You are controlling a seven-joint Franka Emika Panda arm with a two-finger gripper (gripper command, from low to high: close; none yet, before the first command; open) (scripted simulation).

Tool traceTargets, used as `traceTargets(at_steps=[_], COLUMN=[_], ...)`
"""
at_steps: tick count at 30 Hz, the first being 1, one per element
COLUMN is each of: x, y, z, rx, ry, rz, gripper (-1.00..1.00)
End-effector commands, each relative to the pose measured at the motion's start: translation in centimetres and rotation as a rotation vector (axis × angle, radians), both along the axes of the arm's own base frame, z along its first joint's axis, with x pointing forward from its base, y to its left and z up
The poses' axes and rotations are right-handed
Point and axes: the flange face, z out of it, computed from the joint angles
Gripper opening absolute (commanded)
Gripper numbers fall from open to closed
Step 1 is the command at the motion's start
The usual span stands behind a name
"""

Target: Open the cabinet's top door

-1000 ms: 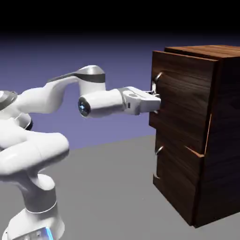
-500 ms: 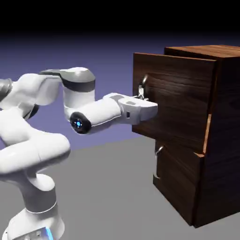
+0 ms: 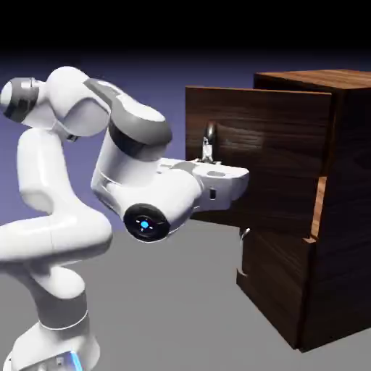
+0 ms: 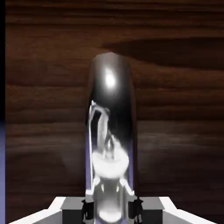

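Observation:
The dark wood-grain cabinet (image 3: 344, 217) stands at the exterior view's right. Its top door (image 3: 275, 145) sticks well out of the cabinet's front toward the left. The door's curved silver handle (image 3: 209, 136) rises at the panel's left edge. My gripper (image 3: 207, 156) is shut on that handle from the left. In the hand view the shiny handle (image 4: 111, 113) runs upright between my two grey fingertips (image 4: 88, 210), with my gripper (image 4: 111, 211) closed around its lower end and the door's wood (image 4: 183, 109) filling the background.
The lower panel (image 3: 275, 286) sits flush in the cabinet, with its own silver handle (image 3: 244, 252) at its left edge. My white arm (image 3: 87, 181) is folded high at the left, above the grey table (image 3: 167, 311).
The top door has swung open further to the left, still held by its handle. The arm has drawn back with it, its elbow lifting and its forearm swinging down.

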Motion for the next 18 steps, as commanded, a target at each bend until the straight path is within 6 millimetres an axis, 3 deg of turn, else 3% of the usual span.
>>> traceTargets(at_steps=[1,10,18], x=[-0.1,-0.1,1.0], y=[-0.6,-6.4,-11.8], z=[0.0,0.0,0.0], rx=[0.000,0.000,0.000], ry=[0.000,0.000,0.000], rz=[0.022,0.238,0.445], gripper=[-1.00,-1.00,-1.00])
